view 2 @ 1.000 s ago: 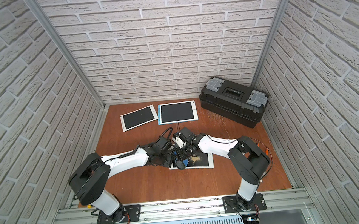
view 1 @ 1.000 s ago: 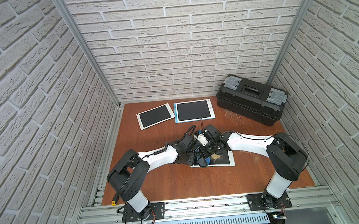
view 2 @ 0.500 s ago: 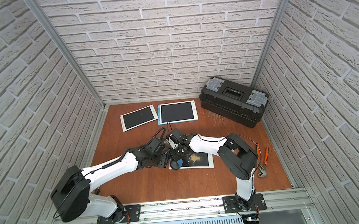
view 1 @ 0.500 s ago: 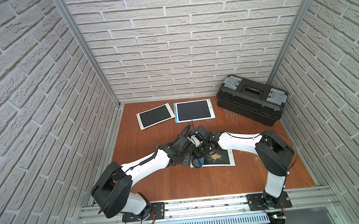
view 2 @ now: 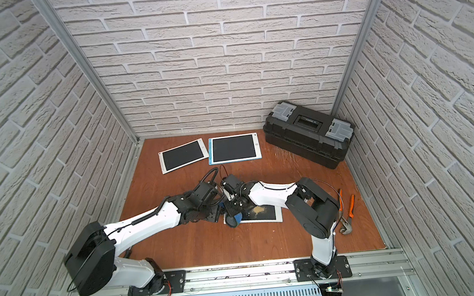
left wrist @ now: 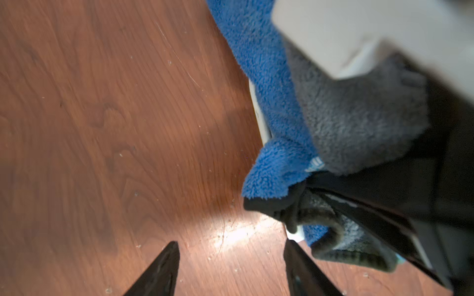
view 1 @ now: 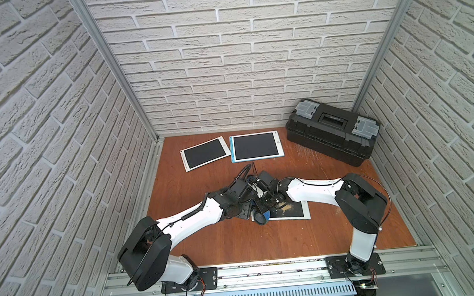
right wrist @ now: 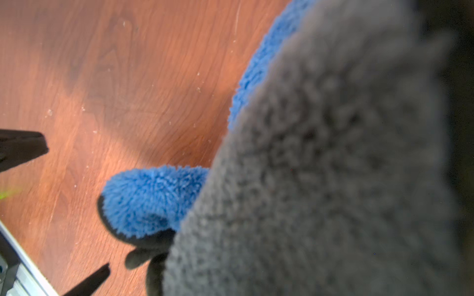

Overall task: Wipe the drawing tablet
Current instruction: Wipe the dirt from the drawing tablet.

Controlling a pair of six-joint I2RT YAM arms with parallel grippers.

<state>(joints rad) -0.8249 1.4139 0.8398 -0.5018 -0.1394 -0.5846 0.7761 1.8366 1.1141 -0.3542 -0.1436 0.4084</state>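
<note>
- Near the middle of the table [view 1: 239, 243], the drawing tablet [view 1: 294, 213] is lying flat. A patch of tan crumbs [view 1: 284, 206] is sitting on its dark screen, so the wiping looks unfinished.
- At the tablet's left end, the right gripper [view 1: 265, 203] is pinching a bunched blue-and-grey cloth [view 1: 261, 218], with its jaws closed on the fabric. Part of the cloth is hanging past the tablet's edge onto the wood.
- Just beside it, the left gripper [left wrist: 230, 243] is hovering over bare wood with its jaws apart and nothing between them, so it is not bracing the tablet.
- With nothing pinning it, the tablet is at risk of sliding or turning under the cloth's drag instead of getting cleaned.
- Both wrists are working very close together, so a sideways stroke is risking a knock between them. The left gripper's finger could also be snagging the loose cloth corner and pulling it out of the grip.
- Bunched up like this, the cloth is probably touching only a narrow strip, so crumbs may be getting pushed onto the table or missed.
</note>
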